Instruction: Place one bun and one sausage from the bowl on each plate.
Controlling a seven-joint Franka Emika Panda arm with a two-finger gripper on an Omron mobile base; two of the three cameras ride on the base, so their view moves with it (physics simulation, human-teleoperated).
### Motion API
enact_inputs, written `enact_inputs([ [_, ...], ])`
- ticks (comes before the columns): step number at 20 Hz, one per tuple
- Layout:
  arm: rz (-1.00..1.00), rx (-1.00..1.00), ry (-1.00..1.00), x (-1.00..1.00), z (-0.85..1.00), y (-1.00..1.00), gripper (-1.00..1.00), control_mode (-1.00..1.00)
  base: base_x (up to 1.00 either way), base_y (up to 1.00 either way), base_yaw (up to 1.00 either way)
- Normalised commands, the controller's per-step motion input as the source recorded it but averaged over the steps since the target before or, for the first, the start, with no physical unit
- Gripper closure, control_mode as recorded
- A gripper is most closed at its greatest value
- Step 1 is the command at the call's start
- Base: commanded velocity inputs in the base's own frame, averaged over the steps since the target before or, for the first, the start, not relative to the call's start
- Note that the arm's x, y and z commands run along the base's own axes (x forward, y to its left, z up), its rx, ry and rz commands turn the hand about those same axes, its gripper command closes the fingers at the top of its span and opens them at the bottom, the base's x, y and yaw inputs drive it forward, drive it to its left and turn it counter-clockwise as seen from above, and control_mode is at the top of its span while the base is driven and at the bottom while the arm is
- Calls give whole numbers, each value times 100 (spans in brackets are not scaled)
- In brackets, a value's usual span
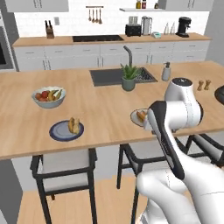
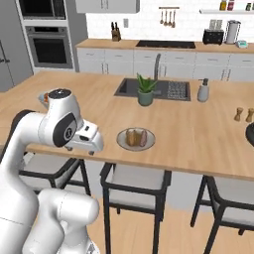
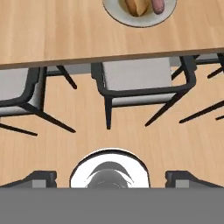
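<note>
Gripper (image 3: 112,177) sat off the counter edge, jaws wide, holding nothing. Grey plate (image 2: 121,142) and blue plate (image 1: 57,133) each carried food; a careless swing risked clipping the grey plate.

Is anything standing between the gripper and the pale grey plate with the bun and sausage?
Nothing visible does. The gripper hangs off the counter's edge above a stool; only bare counter separates it from the pale grey plate, which already holds a bun and a sausage.
</note>
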Motion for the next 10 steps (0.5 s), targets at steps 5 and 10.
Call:
enact_inputs([
  [5, 0, 0, 0, 0, 0, 0, -100, 100, 0, -100, 0],
  [10, 0, 0, 0, 0, 0, 0, -100, 100, 4, -100, 0],
])
